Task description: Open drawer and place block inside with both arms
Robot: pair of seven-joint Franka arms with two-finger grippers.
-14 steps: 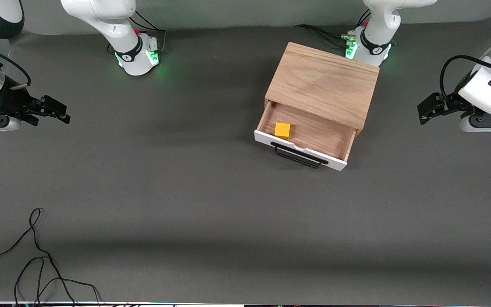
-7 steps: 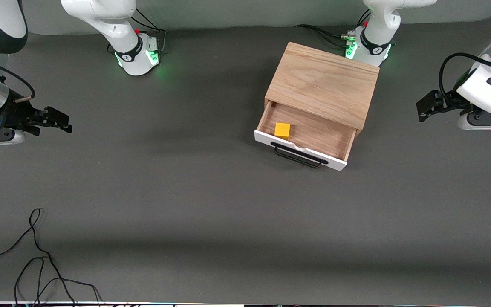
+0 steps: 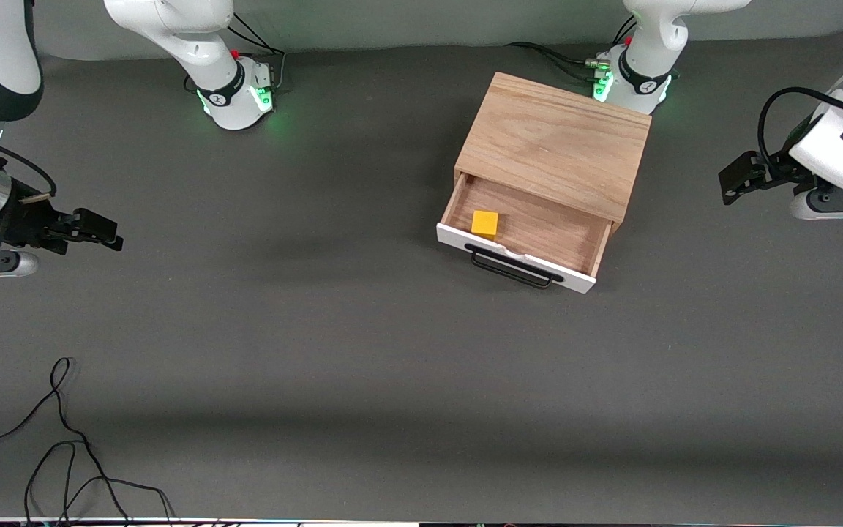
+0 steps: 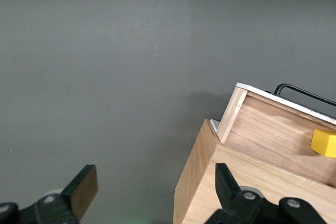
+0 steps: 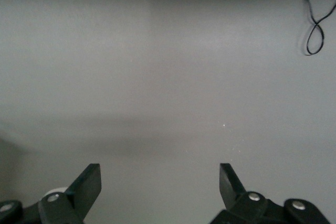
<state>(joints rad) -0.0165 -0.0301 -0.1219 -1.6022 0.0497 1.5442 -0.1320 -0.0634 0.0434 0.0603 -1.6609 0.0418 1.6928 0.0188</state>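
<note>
One small yellow cube, the block [image 3: 485,223], sits on the light wood floor of the white-fronted drawer [image 3: 515,258], in the corner toward the right arm's end and just beside the white front panel. The drawer stands pulled well out of its light-wood box cabinet [image 3: 555,144], its long black bar handle [image 3: 513,268] facing the front camera. Judged from this layout, both parts of the task look done: drawer open, block inside.

The left gripper [image 3: 732,181] hangs over bare table at the left arm's end, well apart from the cabinet; in the left wrist view its fingers [image 4: 84,188] are spread wide with nothing between them, and the cabinet's corner and the block [image 4: 324,142] show past them. The right gripper [image 3: 99,228] hangs over the dark grey table [image 3: 319,351] at the right arm's end, also spread wide and empty in the right wrist view [image 5: 157,187]. A loose black cable [image 3: 63,439] lies near the front edge at that end.

The step in hand appears to be pulling clear and parking. To do it well, each arm should keep high and away from the open drawer so nothing nudges the front panel or handle, and the right arm should stay above the cable so as not to snag it.
</note>
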